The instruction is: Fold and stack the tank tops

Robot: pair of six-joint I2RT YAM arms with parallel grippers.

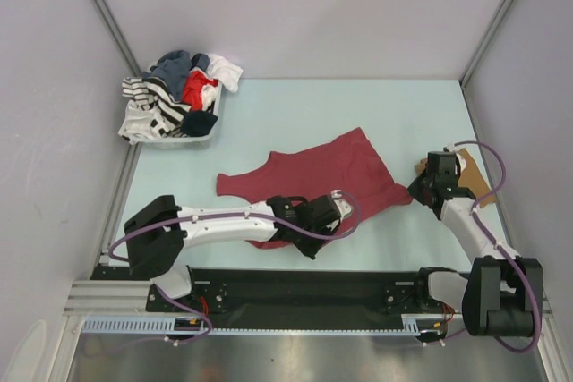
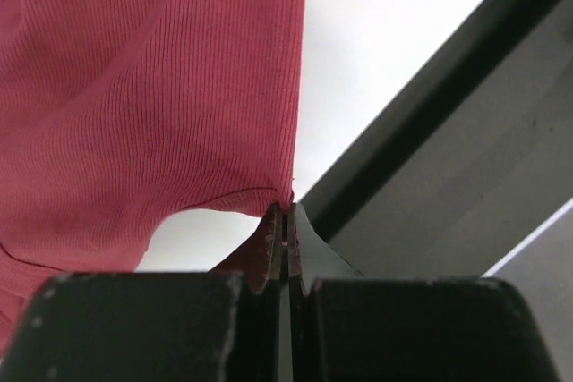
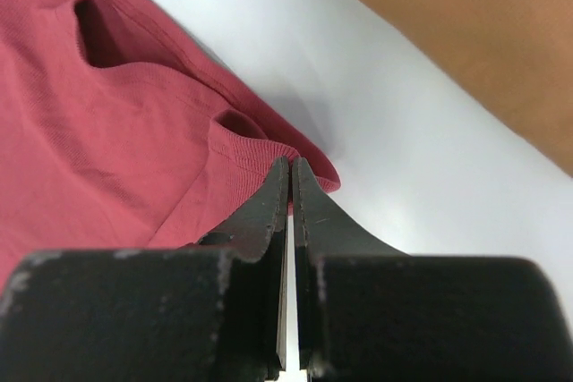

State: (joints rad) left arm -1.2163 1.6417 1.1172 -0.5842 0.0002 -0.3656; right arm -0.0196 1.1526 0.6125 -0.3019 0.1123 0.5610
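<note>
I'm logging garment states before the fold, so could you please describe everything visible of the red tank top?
The red tank top is ribbed knit and sleeveless, lying mostly flat on the table, straps toward the left. The left gripper is shut on its near edge beside a curved cutout, and the right gripper pinches its hem corner, rumpling it slightly.

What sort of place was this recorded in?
Most likely a lab robot cell, not a home: bare grey walls on metal frames box in a pale table, the left arm and right arm are bolted to a rail, and a basket of clothes sits in the corner.
</note>
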